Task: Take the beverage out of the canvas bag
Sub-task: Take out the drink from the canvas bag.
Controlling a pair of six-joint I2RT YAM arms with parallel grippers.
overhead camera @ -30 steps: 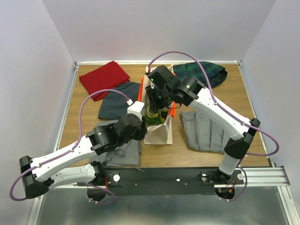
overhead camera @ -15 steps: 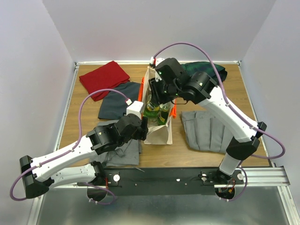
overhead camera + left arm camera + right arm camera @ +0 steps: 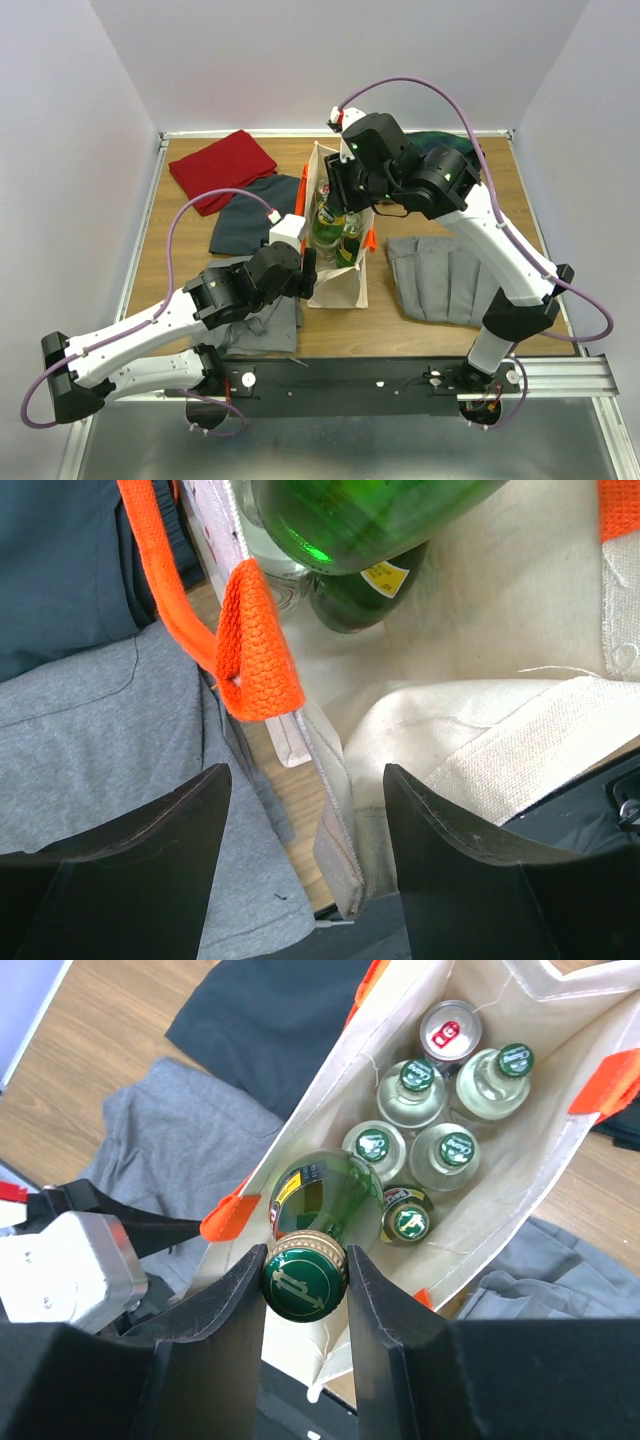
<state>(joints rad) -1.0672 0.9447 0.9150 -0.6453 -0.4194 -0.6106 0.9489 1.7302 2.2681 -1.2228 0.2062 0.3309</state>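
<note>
The beige canvas bag (image 3: 340, 280) with orange handles (image 3: 255, 650) stands at the table's middle. My right gripper (image 3: 306, 1257) is shut on the capped neck of a green glass beverage bottle (image 3: 320, 1195). It holds the bottle upright over the near end of the bag's mouth (image 3: 520, 1140); in the top view the bottle (image 3: 325, 225) rises above the rim. My left gripper (image 3: 305, 780) is open at the bag's near left corner. The bag's rim (image 3: 335, 780) runs between its fingers, and neither finger presses it.
Several more bottles (image 3: 440, 1155) and a can (image 3: 450, 1030) stand inside the bag. Around it lie a red cloth (image 3: 222, 165), dark grey cloth (image 3: 250, 225), grey garment (image 3: 262, 328), grey trousers (image 3: 440, 275) and dark plaid cloth (image 3: 455, 148).
My right gripper has risen with the green bottle, drawing it up from among the others. My left gripper has opened and let go of the bag's rim.
</note>
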